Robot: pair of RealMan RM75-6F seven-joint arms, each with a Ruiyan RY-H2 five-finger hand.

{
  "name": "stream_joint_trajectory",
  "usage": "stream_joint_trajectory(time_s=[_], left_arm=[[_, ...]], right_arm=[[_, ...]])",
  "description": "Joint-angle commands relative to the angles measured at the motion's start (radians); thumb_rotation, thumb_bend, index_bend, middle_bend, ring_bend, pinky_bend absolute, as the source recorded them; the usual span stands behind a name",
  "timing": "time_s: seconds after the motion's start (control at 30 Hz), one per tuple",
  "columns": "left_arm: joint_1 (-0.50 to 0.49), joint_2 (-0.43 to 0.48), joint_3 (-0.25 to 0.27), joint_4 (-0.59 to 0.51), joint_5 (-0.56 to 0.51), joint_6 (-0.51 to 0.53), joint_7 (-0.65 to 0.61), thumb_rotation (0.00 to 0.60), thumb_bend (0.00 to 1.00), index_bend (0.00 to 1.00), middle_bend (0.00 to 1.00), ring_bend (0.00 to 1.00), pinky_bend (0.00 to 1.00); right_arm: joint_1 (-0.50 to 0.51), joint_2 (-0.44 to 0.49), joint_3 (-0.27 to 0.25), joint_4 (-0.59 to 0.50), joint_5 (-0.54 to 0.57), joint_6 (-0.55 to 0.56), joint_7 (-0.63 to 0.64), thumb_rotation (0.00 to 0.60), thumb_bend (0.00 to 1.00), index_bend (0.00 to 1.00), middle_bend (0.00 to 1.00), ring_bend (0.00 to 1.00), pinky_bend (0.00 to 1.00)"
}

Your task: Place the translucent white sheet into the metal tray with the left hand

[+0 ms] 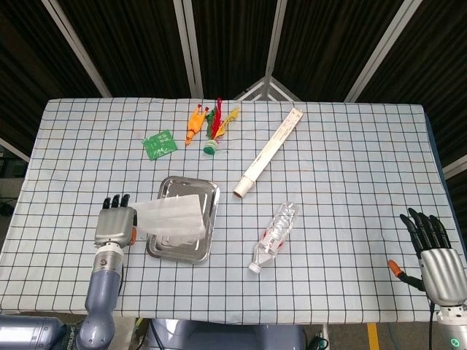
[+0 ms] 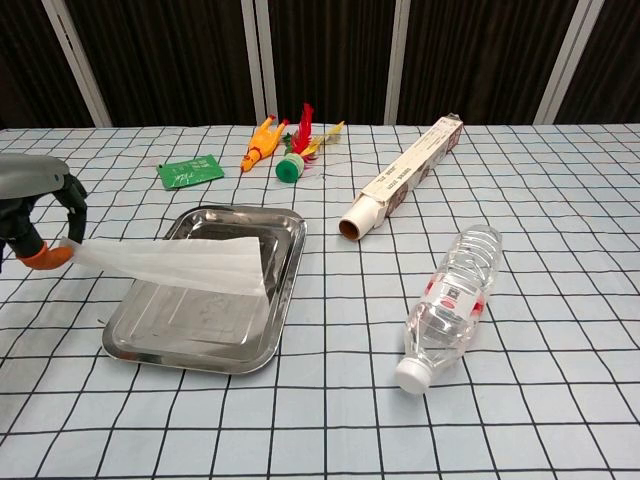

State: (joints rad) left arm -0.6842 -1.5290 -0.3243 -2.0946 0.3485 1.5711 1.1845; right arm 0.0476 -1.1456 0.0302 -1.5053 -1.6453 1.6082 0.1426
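The left hand (image 1: 114, 224) pinches one edge of the translucent white sheet (image 1: 169, 216), which hangs above the metal tray (image 1: 184, 245), draped from the tray's nine o'clock side toward its middle. The right hand (image 1: 436, 262) sits at the table's four o'clock corner, fingers spread and holding nothing. A plastic bottle (image 1: 276, 235) lies at the tray's three o'clock.

The head view looks steeply down from high above the near edge, taking in the whole checked tabletop (image 1: 350, 168). The chest view sits low and close, facing obliquely down across the tabletop toward the dark back wall. Both share the metal tray (image 1: 165, 246) (image 2: 140, 340) and water bottle (image 1: 276, 235) (image 2: 448, 300).
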Motion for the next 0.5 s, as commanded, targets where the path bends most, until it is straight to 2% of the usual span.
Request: stream_joint_trajectory(time_s=[0.03, 0.13, 0.2, 0.23, 0.3, 0.37, 0.43, 0.5], left_arm=[[-0.012, -0.005, 0.032, -0.035, -0.003, -0.006, 0.001, 0.600, 0.52, 0.59, 0.04, 0.00, 0.04], [-0.012, 0.000, 0.070, -0.068, 0.011, -0.011, -0.003, 0.600, 0.48, 0.54, 0.02, 0.00, 0.03], [-0.011, 0.015, 0.100, -0.094, 0.020, -0.018, -0.003, 0.600, 0.40, 0.46, 0.00, 0.00, 0.01], [-0.011, 0.023, 0.110, -0.104, 0.022, -0.023, -0.002, 0.600, 0.34, 0.38, 0.00, 0.00, 0.00], [-0.010, 0.051, 0.133, -0.128, 0.022, -0.040, 0.000, 0.600, 0.29, 0.26, 0.00, 0.00, 0.00], [-0.009, 0.085, 0.150, -0.147, 0.026, -0.072, -0.014, 0.600, 0.23, 0.10, 0.00, 0.00, 0.00], [-0.009, 0.109, 0.159, -0.156, 0.028, -0.102, -0.027, 0.600, 0.18, 0.02, 0.00, 0.00, 0.00], [-0.010, 0.137, 0.165, -0.164, 0.028, -0.140, -0.046, 0.600, 0.15, 0.00, 0.00, 0.00, 0.00]], right_arm=[[-0.001, 0.001, 0.000, 0.000, -0.001, 0.001, 0.001, 0.600, 0.29, 0.00, 0.00, 0.00, 0.00], [-0.001, 0.001, -0.001, 0.001, -0.002, 0.003, 0.002, 0.600, 0.29, 0.00, 0.00, 0.00, 0.00], [-0.002, 0.001, 0.000, 0.001, -0.001, 0.003, 0.003, 0.600, 0.29, 0.00, 0.00, 0.00, 0.00], [-0.002, 0.001, 0.000, 0.001, 0.000, 0.003, 0.003, 0.600, 0.29, 0.00, 0.00, 0.00, 0.00], [-0.002, 0.001, -0.001, 0.001, 0.000, 0.003, 0.003, 0.600, 0.29, 0.00, 0.00, 0.00, 0.00], [-0.002, 0.001, -0.001, 0.001, -0.002, 0.003, 0.001, 0.600, 0.29, 0.00, 0.00, 0.00, 0.00], [-0.002, 0.001, -0.002, 0.001, -0.003, 0.003, -0.001, 0.600, 0.29, 0.00, 0.00, 0.00, 0.00], [-0.001, 0.000, -0.002, 0.000, -0.004, 0.003, -0.003, 0.600, 0.29, 0.00, 0.00, 0.00, 0.00]])
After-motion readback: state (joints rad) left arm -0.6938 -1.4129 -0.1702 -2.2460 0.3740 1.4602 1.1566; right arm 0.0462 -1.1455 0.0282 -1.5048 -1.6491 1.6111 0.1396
